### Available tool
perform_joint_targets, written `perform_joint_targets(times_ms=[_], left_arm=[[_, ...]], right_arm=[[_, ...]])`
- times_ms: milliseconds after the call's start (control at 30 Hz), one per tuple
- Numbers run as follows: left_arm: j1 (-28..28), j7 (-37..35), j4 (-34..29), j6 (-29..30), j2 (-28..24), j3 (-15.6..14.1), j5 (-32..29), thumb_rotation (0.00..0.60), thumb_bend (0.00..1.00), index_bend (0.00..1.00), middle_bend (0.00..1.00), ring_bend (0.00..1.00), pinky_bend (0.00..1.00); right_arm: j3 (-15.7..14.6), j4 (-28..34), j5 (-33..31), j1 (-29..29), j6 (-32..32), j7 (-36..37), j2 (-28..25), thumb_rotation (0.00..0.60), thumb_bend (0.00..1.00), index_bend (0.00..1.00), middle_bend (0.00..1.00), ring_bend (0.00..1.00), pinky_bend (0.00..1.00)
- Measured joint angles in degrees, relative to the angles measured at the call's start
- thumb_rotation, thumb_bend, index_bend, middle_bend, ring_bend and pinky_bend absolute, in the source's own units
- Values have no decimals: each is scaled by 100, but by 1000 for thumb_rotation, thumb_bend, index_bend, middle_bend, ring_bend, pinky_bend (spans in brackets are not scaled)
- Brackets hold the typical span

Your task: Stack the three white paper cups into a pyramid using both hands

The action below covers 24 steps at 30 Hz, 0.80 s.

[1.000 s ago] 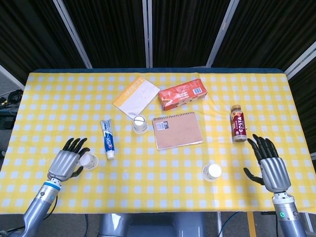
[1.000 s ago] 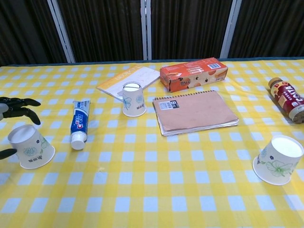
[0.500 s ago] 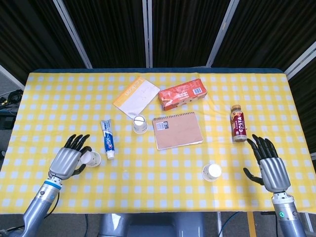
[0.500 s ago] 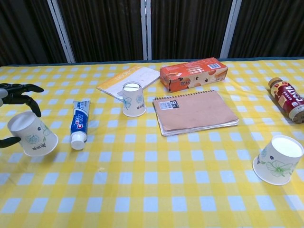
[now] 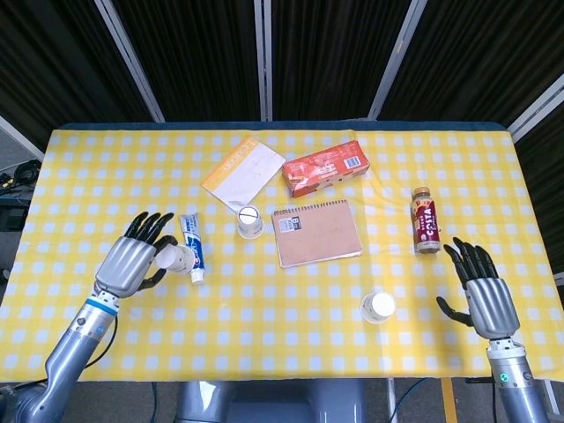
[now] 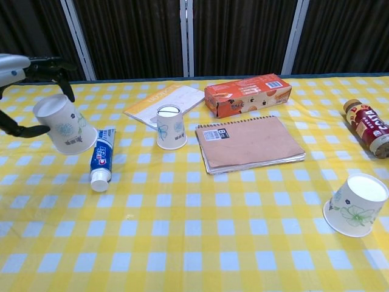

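Note:
My left hand (image 5: pixel 132 260) (image 6: pixel 24 73) holds one white paper cup (image 6: pixel 64 124) (image 5: pixel 169 258) lifted off the table, upside down and tilted, just left of the toothpaste. A second cup (image 5: pixel 250 220) (image 6: pixel 171 126) stands upside down in the middle, by the notebook's left edge. The third cup (image 5: pixel 380 307) (image 6: pixel 358 204) stands upside down at the front right. My right hand (image 5: pixel 481 291) hovers open to the right of that cup, fingers spread, apart from it; the chest view does not show it.
A blue toothpaste tube (image 5: pixel 192 247) lies beside the held cup. A brown spiral notebook (image 5: pixel 315 231), an orange box (image 5: pixel 326 168), a yellow-white booklet (image 5: pixel 243 171) and a red bottle (image 5: pixel 426 218) lie on the yellow checked tablecloth (image 5: pixel 282 291).
My left hand closed on the left cup, lifted it off the table and carried it up and rightward toward the toothpaste. The right hand barely moved.

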State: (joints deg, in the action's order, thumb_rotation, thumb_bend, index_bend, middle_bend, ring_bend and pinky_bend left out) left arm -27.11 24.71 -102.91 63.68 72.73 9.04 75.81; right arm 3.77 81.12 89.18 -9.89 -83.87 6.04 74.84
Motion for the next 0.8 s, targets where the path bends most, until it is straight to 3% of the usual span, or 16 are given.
perform_joint_targets(times_ms=[433, 800], left_arm=[[-1262, 817, 732, -832, 565, 716, -1664, 600, 365, 361, 0, 0, 0], [-2206, 1228, 1932, -1372, 1390, 808, -2606, 600, 365, 371, 0, 0, 0]], right_arm=[[133, -194, -322, -51, 224, 253, -17, 600, 155, 7, 0, 0, 0], [212, -392, -542, -75, 394, 426, 2, 600, 155, 7, 0, 0, 0]])
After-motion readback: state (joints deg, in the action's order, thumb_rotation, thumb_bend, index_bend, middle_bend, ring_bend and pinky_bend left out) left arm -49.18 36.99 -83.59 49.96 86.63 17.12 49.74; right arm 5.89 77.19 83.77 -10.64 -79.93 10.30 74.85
